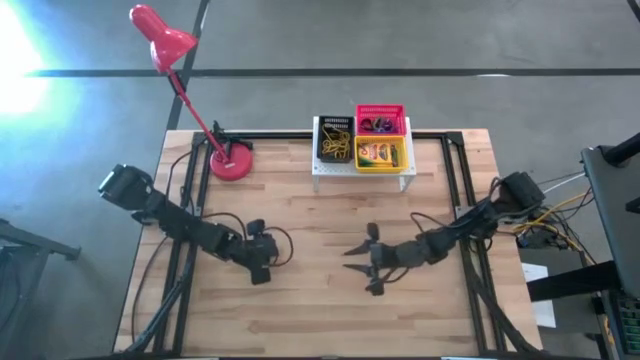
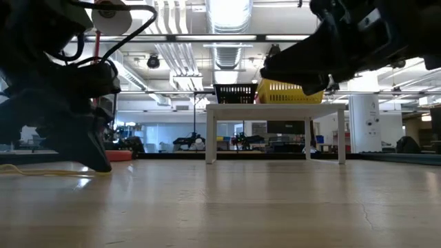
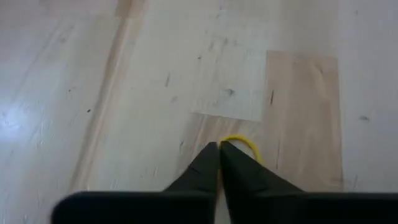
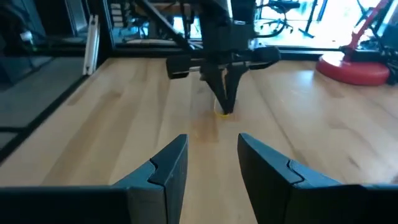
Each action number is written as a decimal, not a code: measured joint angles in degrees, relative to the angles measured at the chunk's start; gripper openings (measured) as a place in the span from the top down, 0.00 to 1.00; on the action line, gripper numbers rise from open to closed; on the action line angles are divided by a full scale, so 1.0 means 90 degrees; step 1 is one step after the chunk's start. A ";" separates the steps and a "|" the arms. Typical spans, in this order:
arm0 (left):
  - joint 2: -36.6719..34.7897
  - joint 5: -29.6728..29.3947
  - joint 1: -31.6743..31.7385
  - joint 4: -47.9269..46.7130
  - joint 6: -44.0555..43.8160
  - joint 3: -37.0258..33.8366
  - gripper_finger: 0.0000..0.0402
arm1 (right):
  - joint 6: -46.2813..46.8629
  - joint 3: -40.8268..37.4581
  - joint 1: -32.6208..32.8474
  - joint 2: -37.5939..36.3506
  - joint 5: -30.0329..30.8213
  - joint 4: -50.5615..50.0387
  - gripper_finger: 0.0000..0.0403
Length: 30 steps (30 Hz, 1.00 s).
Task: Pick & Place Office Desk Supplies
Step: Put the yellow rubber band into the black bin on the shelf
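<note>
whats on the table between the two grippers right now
Only bare wood. The right wrist view shows clear tabletop from the open right gripper up to the left gripper, which is pinched on a yellow rubber band. The high view agrees.

Two dark jointed arms trailing black cables, each hand (image 4: 208, 163) ending in tapered, wedge-shaped black fingers (image 3: 239, 174).

Your left gripper (image 3: 219, 148) is down at the surface (image 1: 320, 310) with its fingertips pinched together, while your right gripper (image 4: 212, 138) hovers low opposite it, fingers parted, both arms reaching inward toward the middle.
</note>
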 joint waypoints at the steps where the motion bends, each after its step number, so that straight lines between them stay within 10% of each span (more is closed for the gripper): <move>1: 0.0000 -0.0009 0.0000 0.0053 -0.0006 -0.0023 0.97 | -0.0103 0.0096 -0.0003 0.0101 -0.0004 -0.0024 0.66; 17: 0.0024 -0.0573 0.0207 0.2638 0.3071 0.2253 1.00 | 0.1372 0.0578 0.0651 -0.2379 0.0019 -0.5363 0.72; 30: 0.0228 0.0740 0.2967 0.1449 0.4568 0.4740 1.00 | 0.2412 -0.0478 0.0957 -0.2424 0.2172 -0.4263 0.76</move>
